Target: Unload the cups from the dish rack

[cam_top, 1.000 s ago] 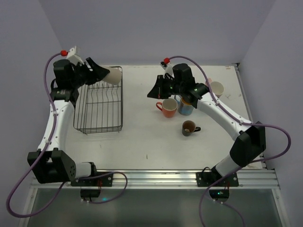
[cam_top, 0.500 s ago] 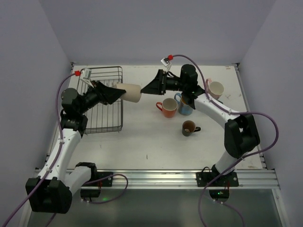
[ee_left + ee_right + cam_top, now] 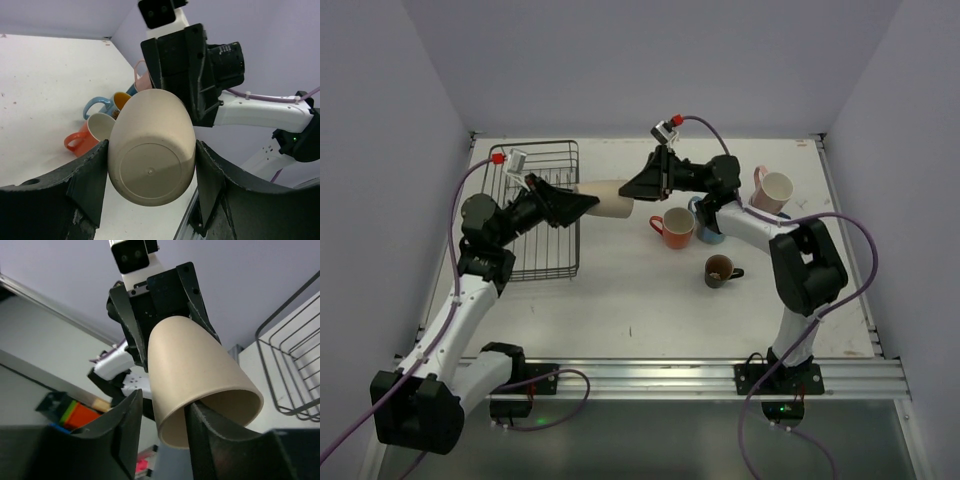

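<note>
L arm point(image 3: 450, 310) is rising from its base at 7 o'clock of the worktop point(image 3: 640, 300), leaning toward 12, bending at the dish rack point(image 3: 577, 245)'s 9 o'clock side, w/ the forearm stretching across the rack toward 3 o'clock. L tool point(image 3: 578, 202) is gripping the cream cup point(image 3: 610, 197) by its base end. In the left wrist view both fingers point(image 3: 95, 170) are pressing the cup's sides, jaws closed snug on it. The cup is lying sideways in the air just past the rack's 3 o'clock edge, base pointing to 9, mouth to 3.

R arm point(image 3: 805, 270) is climbing from its base at 5 o'clock, folding at the elbow, forearm running toward 10 o'clock over the blue cup point(image 3: 710, 224), wrist turning so the R tool point(image 3: 632, 192) is pointing to 9. Its jaws are standing partway apart astride the cup's rim, one finger point(image 3: 125, 430) outside the wall, the other at the mouth. They're not pinching it yet.

Orange-red cup point(image 3: 673, 228) is sitting just beside the blue one, dark brown cup point(image 3: 721, 270) at 5 o'clock of them, pink cup point(image 3: 772, 188) at 2 o'clock, all on the worktop.
</note>
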Tool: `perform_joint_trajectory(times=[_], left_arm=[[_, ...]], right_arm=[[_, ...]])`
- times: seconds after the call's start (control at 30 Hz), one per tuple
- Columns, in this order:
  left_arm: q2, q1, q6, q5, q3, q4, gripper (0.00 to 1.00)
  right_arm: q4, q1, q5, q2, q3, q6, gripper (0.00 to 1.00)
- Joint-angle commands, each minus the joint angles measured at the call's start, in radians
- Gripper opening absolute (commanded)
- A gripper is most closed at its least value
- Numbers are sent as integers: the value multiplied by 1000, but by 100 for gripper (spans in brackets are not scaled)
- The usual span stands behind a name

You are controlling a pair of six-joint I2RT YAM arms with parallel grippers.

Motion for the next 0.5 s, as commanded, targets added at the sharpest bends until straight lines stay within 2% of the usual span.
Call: perform_joint_trajectory(times=[0.0,0.03,0.1,0.2,0.27,0.3,0.33,0.37,0.43,0.47], left_arm=[[0,-20,-25,4,-20,73,0],[6,-22,-22,6,-22,73,0],[11,-28,-24,15,-25,82,0],[18,-43,-24,20,-32,91,0],[31,-48,-22,30,-35,100,3],[40,-49,-21,48,-38,106,9],[43,-49,-21,56,-38,110,19],[46,-49,-13,61,-40,111,45],[48,-49,-3,76,-40,105,77],[45,-49,14,76,-37,87,99]], right_arm=[[464,2,2,67,49,305,36],[492,2,8,75,52,329,30],[517,2,17,78,53,363,26],[517,5,8,71,49,366,1],[517,5,5,49,32,357,0],[516,5,-4,42,27,354,0],[512,5,-9,23,17,353,0],[514,4,-13,16,12,352,0],[505,2,-35,-12,3,346,0],[476,2,-42,-23,-9,327,0]])
